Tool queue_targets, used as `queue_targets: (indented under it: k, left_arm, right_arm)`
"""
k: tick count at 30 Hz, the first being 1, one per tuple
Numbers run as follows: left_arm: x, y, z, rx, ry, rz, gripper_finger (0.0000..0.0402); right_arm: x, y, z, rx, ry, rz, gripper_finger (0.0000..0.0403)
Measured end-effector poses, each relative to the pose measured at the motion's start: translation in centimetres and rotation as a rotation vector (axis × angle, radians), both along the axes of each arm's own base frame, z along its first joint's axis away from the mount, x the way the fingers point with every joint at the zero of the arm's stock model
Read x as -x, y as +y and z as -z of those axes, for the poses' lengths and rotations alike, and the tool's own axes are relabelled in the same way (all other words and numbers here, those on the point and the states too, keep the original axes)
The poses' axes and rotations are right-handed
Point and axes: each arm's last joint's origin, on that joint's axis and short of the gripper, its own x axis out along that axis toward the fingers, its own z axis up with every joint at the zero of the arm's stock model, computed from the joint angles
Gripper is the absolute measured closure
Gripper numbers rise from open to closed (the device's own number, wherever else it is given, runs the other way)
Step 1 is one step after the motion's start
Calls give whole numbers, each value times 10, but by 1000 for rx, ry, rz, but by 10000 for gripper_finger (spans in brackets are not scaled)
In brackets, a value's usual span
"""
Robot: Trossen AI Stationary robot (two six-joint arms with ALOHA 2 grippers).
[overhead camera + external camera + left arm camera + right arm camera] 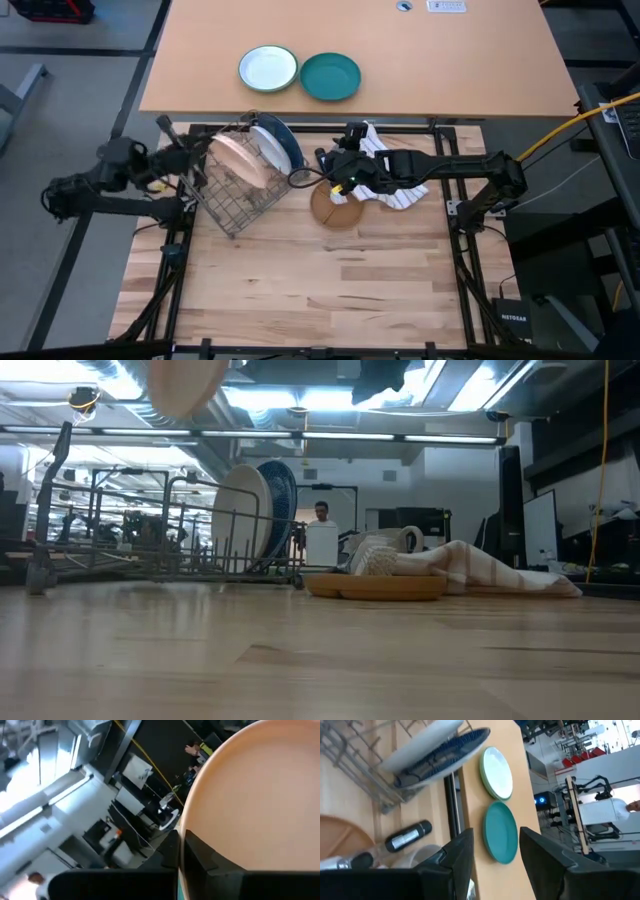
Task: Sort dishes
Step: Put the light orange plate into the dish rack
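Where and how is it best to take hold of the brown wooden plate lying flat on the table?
Probably by the rim of the round brown wooden plate, from above on its front side. It lies flat, and the striped cloth and the right tool crowd its far edge.

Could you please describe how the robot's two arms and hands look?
Both arms are dark, jointed tubes. The left hand shows flat black fingers. The right hand has broad, blocky black fingers and a small green light on its wrist in the high view.
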Motion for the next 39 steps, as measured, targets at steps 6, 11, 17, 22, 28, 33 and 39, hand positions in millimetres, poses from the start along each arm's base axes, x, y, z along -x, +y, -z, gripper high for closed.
queue_targets:
  k: [6,11,17,22,28,33,39]
  left_arm:
    - [-23,12,25,-152,87,-44,401]
    - [-28,27,41,-159,110,-60,401]
    - [-36,53,63,-128,240,-59,401]
    - [-47,80,73,-103,292,-2,401]
    - [-57,109,89,-91,378,9,401]
    - [-61,121,89,-154,340,99,401]
    - [-54,128,89,-186,324,198,401]
  right_arm:
    - [-2,1,-1,-13,-20,-16,240]
    - [-2,1,-1,-15,-19,-19,240]
    - [-2,1,-1,-14,-18,-20,240]
    - [-2,1,-1,-14,-17,-21,240]
    - [-2,1,-1,-14,-16,-21,240]
    - [-2,1,-1,2,6,-35,240]
    - [-2,1,-1,13,20,-44,240]
